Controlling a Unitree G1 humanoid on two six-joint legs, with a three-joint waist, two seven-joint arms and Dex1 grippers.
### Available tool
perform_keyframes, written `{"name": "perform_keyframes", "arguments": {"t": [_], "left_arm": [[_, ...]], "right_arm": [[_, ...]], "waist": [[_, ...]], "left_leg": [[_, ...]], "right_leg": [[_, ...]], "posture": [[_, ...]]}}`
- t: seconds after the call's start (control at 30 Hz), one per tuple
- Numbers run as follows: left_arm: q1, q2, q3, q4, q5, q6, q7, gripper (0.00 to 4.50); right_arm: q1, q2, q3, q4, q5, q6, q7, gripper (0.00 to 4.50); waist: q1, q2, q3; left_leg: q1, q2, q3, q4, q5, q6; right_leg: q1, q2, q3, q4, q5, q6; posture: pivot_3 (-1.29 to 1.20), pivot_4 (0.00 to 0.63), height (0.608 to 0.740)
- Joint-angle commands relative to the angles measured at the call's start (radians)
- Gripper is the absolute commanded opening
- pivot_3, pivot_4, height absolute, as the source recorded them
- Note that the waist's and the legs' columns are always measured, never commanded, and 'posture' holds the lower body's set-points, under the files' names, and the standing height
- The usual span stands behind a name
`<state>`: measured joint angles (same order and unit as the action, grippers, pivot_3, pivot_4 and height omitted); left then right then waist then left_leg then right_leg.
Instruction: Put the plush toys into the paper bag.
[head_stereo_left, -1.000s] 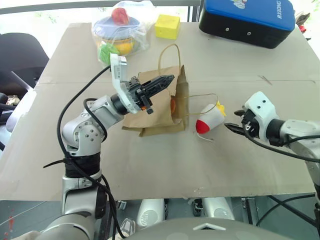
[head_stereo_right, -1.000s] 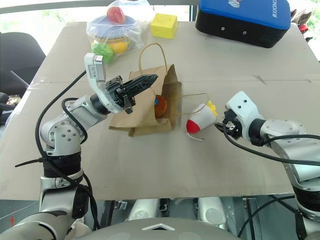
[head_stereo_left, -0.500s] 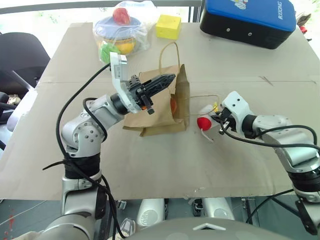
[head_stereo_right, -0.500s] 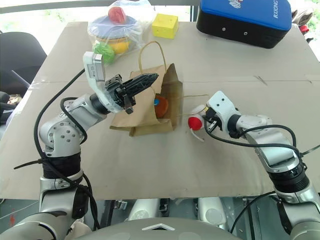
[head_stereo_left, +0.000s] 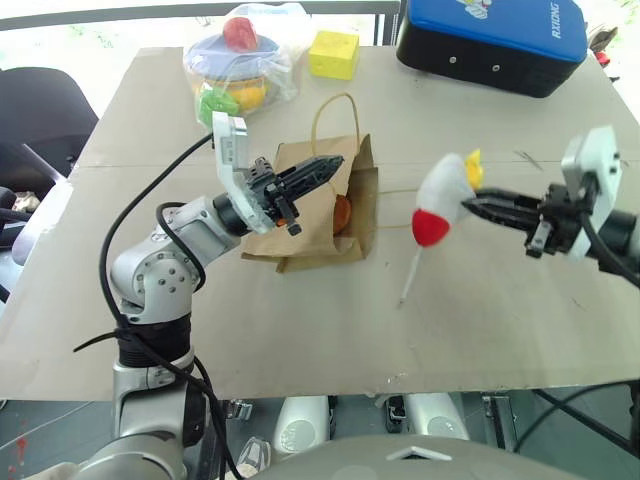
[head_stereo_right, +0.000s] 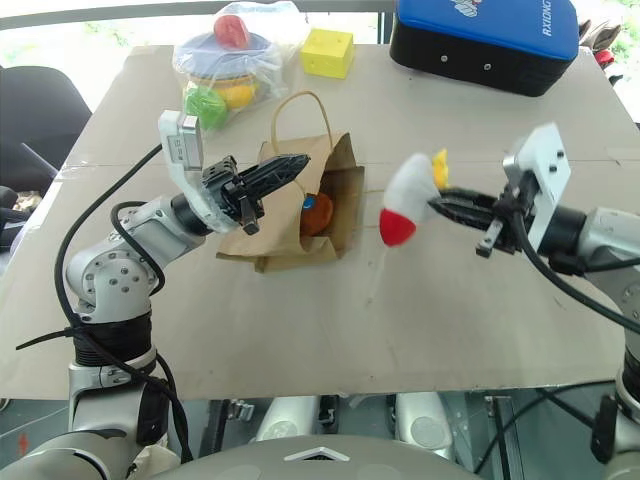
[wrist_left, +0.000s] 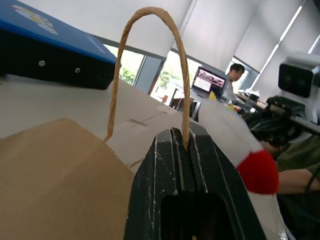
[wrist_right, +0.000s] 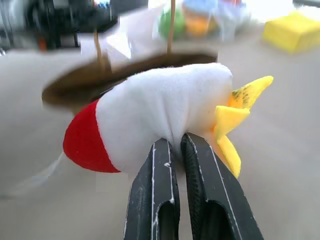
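Now right hand (head_stereo_left: 478, 203) grips white plush toy (head_stereo_left: 437, 199).

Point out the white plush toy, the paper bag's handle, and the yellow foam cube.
white plush toy (head_stereo_left: 443, 187), left eye view, white body.
paper bag's handle (wrist_left: 150, 12), left wrist view, loop's top.
yellow foam cube (head_stereo_right: 328, 52), right eye view, top face.

Paper bag (head_stereo_left: 318, 215) lies on table (head_stereo_left: 480, 300), near centre, mouth toward 3 o'clock. Bear toy (head_stereo_left: 342, 212) inside bag mouth. Oval toy (head_stereo_left: 440, 198) at 3 o'clock of bag, above table, apart from bag. Wrapped stacking toy (head_stereo_left: 240, 60) at 11 o'clock of bag; foam cube (head_stereo_left: 334, 53) at 12 o'clock; padded case (head_stereo_left: 495, 42) at 1 o'clock, far edge.
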<state>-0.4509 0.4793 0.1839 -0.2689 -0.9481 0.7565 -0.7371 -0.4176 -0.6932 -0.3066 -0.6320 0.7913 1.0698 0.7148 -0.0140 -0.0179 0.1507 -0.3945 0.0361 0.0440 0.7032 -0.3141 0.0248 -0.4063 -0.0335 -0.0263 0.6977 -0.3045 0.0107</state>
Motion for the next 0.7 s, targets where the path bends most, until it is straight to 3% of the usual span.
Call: {"name": "perform_keyframes", "arguments": {"t": [0.03,0.1,0.23,0.43,0.7], "left_arm": [[-0.015,0.012,0.038,-0.037,-0.023,-0.039,-0.027,0.0],[-0.016,0.027,0.056,-0.022,-0.016,-0.044,-0.028,0.0],[-0.001,0.03,0.074,-0.016,-0.019,-0.052,-0.021,0.0],[0.058,0.036,0.077,-0.05,-0.008,-0.063,-0.015,0.0],[0.144,0.033,0.074,-0.099,0.002,-0.074,0.01,0.0]], "right_arm": [[-0.115,0.076,0.237,0.122,-0.178,-0.154,-0.075,0.06],[-0.161,0.121,0.377,0.222,-0.281,-0.242,-0.072,0.06],[-0.218,0.201,0.53,0.353,-0.371,-0.343,-0.028,0.06],[-0.291,0.327,0.631,0.511,-0.425,-0.451,0.055,0.06],[-0.36,0.433,0.791,0.69,-0.521,-0.67,0.274,0.06]], "waist": [[-0.002,0.0,0.0],[-0.002,0.0,0.0],[0.002,0.0,0.0],[-0.001,0.0,0.0],[-0.003,0.0,0.0]], "left_leg": [[0.0,0.0,0.0,0.0,0.0,0.0],[0.0,0.0,0.001,0.0,0.0,0.0],[-0.003,0.0,0.001,0.001,0.0,0.0],[-0.003,0.0,0.001,0.001,0.0,0.0],[-0.003,0.0,0.001,0.001,0.0,0.0]], "right_leg": [[0.0,0.0,0.0,0.0,0.0,0.0],[0.0,0.0,0.001,-0.001,0.0,0.0],[-0.001,0.0,0.0,-0.002,0.0,0.0],[-0.001,-0.001,0.0,-0.002,0.0,0.0],[-0.001,-0.001,-0.001,-0.002,0.0,0.0]], "posture": [[0.0,0.15,0.729],[0.0,0.15,0.729],[0.0,0.15,0.729],[0.0,0.15,0.729],[0.0,0.15,0.729]]}}
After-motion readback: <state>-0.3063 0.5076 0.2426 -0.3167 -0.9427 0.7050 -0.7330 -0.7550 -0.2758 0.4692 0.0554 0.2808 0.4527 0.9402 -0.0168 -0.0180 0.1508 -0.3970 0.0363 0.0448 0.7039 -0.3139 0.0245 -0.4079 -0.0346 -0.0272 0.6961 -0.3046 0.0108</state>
